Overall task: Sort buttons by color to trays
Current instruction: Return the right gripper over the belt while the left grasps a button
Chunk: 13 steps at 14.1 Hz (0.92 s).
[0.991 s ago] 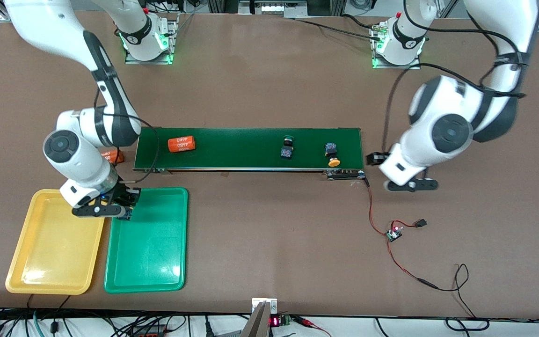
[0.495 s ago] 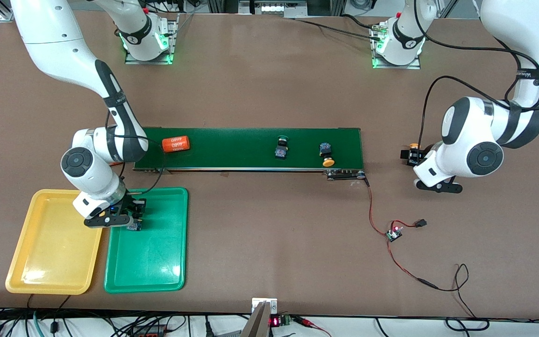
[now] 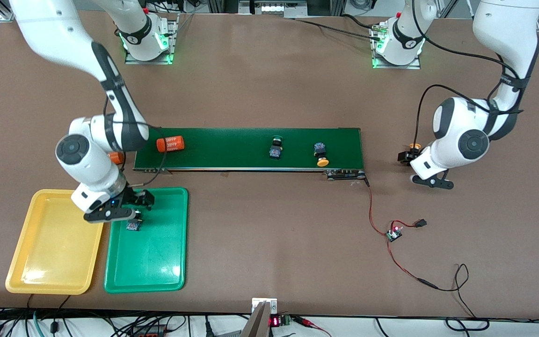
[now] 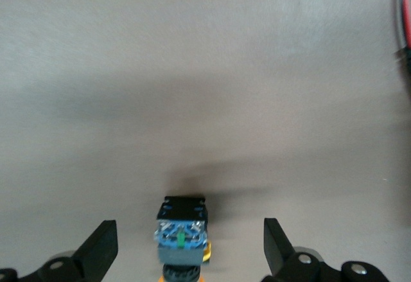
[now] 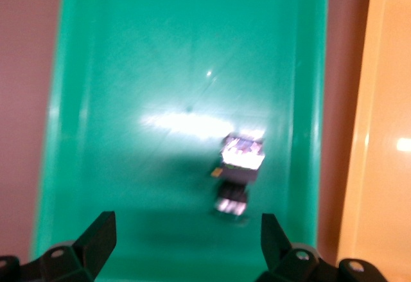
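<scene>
My right gripper (image 3: 139,206) hangs open over the green tray (image 3: 157,262), just above a small black-and-blue button (image 3: 133,226) that lies loose in it. The right wrist view shows that button (image 5: 241,160) past the spread fingers (image 5: 99,240); its cap colour does not show. The yellow tray (image 3: 49,248) lies beside the green one. On the dark-green conveyor (image 3: 232,150) lie a green-capped button (image 3: 276,146) and a yellow-capped one (image 3: 320,154). My left gripper (image 3: 406,157) is open around another yellow-capped button (image 4: 183,234) on the bare table off the conveyor's end.
An orange cylinder (image 3: 170,143) lies on the conveyor at the right arm's end; another (image 3: 116,157) sits on the table beside that end. A small circuit board with red and black wires (image 3: 395,232) lies nearer the front camera than the left gripper.
My right gripper opened and let the button go into the green tray. The left arm swung over the yellow-capped button on the table. The things on the conveyor drifted toward the right arm's end.
</scene>
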Tool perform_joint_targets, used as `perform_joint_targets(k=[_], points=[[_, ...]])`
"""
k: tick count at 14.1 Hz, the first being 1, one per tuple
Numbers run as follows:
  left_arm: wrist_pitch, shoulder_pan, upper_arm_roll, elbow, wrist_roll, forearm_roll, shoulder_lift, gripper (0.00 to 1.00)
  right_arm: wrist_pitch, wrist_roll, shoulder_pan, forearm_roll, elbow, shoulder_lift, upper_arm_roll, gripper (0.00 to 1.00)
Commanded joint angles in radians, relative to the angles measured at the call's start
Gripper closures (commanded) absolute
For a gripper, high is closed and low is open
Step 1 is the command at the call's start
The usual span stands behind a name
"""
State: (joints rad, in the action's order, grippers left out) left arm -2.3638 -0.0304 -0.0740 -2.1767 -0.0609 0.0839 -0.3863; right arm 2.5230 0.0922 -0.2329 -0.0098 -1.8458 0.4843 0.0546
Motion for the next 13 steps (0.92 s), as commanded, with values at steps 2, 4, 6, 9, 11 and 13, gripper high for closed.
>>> perform_joint_targets(k=[2, 4, 6, 9, 11, 13], points=[[-0.057, -0.002, 0.01, -0.058, -0.025, 0.0, 0.008, 0.0, -0.041, 0.209, -0.028, 0.071, -0.295, -0.294, -0.111, 0.0], [-0.058, -0.002, 0.011, -0.058, -0.028, 0.0, 0.0, 0.09, -0.091, 0.357, -0.031, 0.07, -0.328, -0.348, -0.203, 0.0], [-0.057, -0.002, 0.013, -0.058, -0.03, 0.002, -0.002, 0.49, -0.083, 0.432, -0.034, 0.067, -0.34, -0.362, -0.278, 0.0], [-0.045, -0.002, 0.022, -0.052, -0.025, 0.0, 0.001, 0.81, -0.082, 0.541, -0.069, 0.021, -0.339, -0.359, -0.311, 0.0], [-0.028, -0.002, 0.022, -0.037, -0.022, 0.0, 0.012, 0.86, -0.086, 0.622, -0.091, -0.033, -0.336, -0.343, -0.311, 0.0], [0.084, -0.002, 0.022, 0.048, -0.022, 0.0, 0.014, 0.86, -0.086, 0.735, -0.118, -0.103, -0.322, -0.311, -0.311, 0.0]])
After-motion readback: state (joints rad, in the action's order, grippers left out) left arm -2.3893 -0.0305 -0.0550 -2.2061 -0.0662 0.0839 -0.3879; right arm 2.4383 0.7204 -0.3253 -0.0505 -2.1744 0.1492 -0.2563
